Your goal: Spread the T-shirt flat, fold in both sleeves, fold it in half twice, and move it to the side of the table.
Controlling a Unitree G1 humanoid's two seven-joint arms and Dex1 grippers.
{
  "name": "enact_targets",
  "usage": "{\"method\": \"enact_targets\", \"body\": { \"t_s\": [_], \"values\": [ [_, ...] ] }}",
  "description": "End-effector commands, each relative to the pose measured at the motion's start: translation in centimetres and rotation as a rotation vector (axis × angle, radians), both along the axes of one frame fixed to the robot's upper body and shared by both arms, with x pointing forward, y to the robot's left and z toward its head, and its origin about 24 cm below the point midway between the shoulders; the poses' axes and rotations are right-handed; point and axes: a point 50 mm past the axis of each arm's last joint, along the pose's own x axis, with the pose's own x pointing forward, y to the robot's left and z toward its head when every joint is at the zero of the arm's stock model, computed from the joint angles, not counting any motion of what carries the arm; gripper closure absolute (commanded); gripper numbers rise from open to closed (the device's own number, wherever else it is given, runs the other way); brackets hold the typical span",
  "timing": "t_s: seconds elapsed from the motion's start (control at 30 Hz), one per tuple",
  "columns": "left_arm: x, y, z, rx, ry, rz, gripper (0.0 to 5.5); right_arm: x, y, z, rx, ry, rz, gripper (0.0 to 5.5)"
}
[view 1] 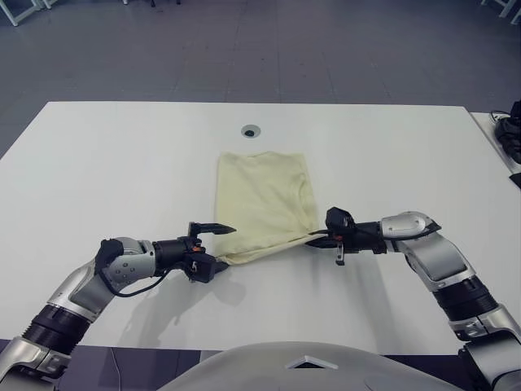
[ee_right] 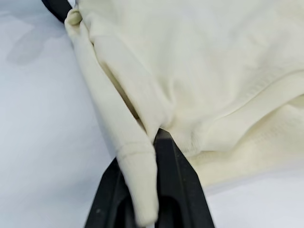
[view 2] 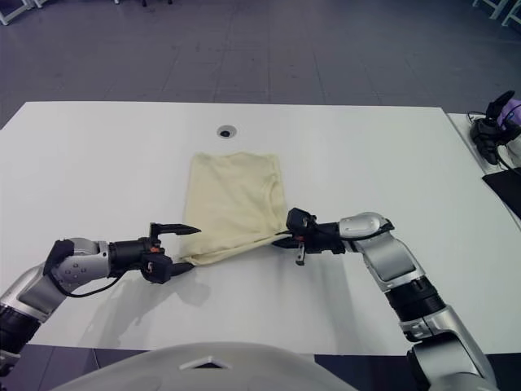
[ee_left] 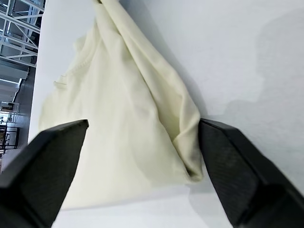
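While it lies folded into a narrow upright panel at the middle of the table (view 1: pixel 122 163), the shirt (view 1: pixel 264 199) is pale yellow, its far edge flat and square and its near edge gathered into a slanting ridge that runs from 7 o'clock up to 4 o'clock. A curved seam shows along its right side. At the 4 o'clock end, the right gripper (view 1: pixel 314 238) is clenched on the shirt's near right corner, and the right wrist view shows a hemmed strip of cloth pinched between its dark fingers (ee_right: pixel 173 171). At the 7 o'clock end, the left gripper (view 1: pixel 218 246) is spread wide, one finger over the cloth and the other low by the table, with the bunched near left corner lying between them; in the left wrist view that corner sits right against one finger (ee_left: pixel 228 166), though I cannot tell whether they touch. Both arms reach in from the near edge. A round hole (view 1: pixel 251 130) sits in the table at 12 o'clock from the shirt, just beyond its far edge. Dark gear (view 1: pixel 509 134) lies at 2 o'clock by the table's right edge.
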Motion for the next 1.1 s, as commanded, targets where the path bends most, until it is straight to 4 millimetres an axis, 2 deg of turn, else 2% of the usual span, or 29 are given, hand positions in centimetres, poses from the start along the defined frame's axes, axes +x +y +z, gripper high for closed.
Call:
{"method": "enact_targets", "body": {
  "t_s": [0.03, 0.23, 0.33, 0.57, 0.87, 1.1],
  "values": [
    [-1.4, 1.1, -1.4, 0.105, 0.104, -0.014, 0.89, 1.1, 0.1, 1.3, 0.076, 0.019, -0.079, 5.50],
    [-1.3, 1.8, -1.5, 0.143, 0.104, -0.023, 0.12, 1.4, 0.4, 2.0, 0.161, 0.093, -0.138, 5.50],
    [-1.1, 1.6, -1.9, 0.160, 0.099, -0.026, 0.32, 1.2, 0.6, 2.2, 0.175, 0.106, -0.138, 5.50],
    [-0.2, 1.6, -2.4, 0.222, 0.051, 0.013, 1.73, 0.6, 0.7, 2.5, 0.191, 0.124, -0.135, 5.50],
    [-0.8, 2.4, -2.7, 0.224, 0.106, 0.066, 3.53, 0.3, 0.0, 2.4, 0.170, 0.120, -0.157, 5.50],
    [-0.8, 1.3, -2.5, 0.157, 0.127, 0.063, 4.85, 0.0, 0.1, 1.9, 0.149, 0.111, -0.151, 5.50]
  ]
}}
